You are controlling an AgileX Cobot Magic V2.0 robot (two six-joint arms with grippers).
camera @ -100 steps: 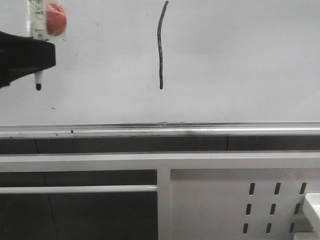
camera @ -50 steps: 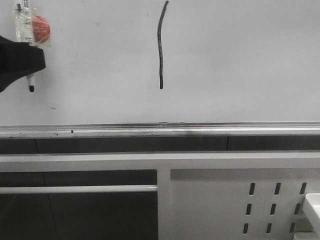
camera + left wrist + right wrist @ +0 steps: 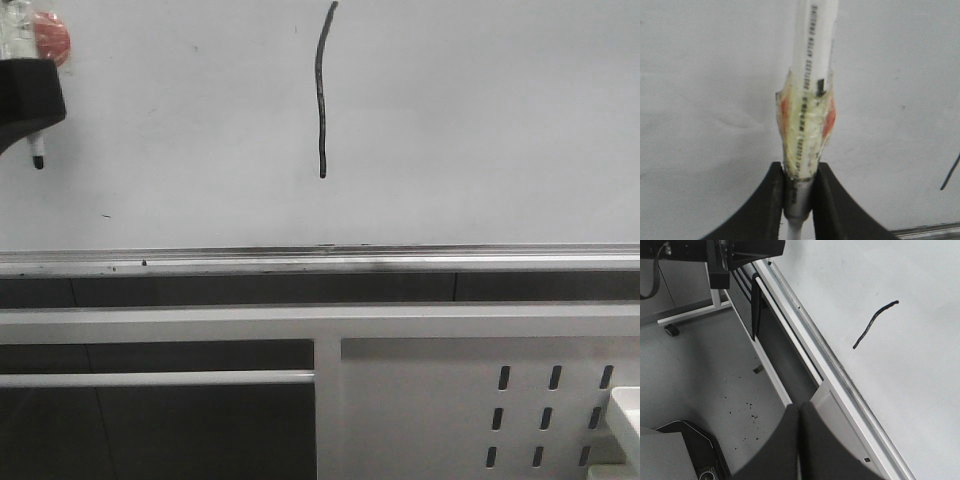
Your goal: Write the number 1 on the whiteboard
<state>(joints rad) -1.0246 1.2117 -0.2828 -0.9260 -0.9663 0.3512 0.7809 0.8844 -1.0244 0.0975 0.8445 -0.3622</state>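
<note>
Left gripper (image 3: pixel 799 192): black fingers pinching a marker pen (image 3: pixel 807 120) low on its taped barrel; seen at the far left edge of the front view, pen tip pointing down, near the board. Right gripper (image 3: pixel 799 440): fingers pressed together, nothing between them, well apart from the board. Whiteboard (image 3: pixel 480 130): large, white, glossy, faintly smudged; silver rail (image 3: pixel 400 258) along its lower edge. White panel (image 3: pixel 440 400): slotted holes, below the rail. Number 1 (image 3: pixel 321 95): thin black, slightly curved vertical stroke, upper middle of the board, well right of the pen.

Left gripper (image 3: pixel 25 100), marker (image 3: pixel 30 60) cut by frame edge
</note>
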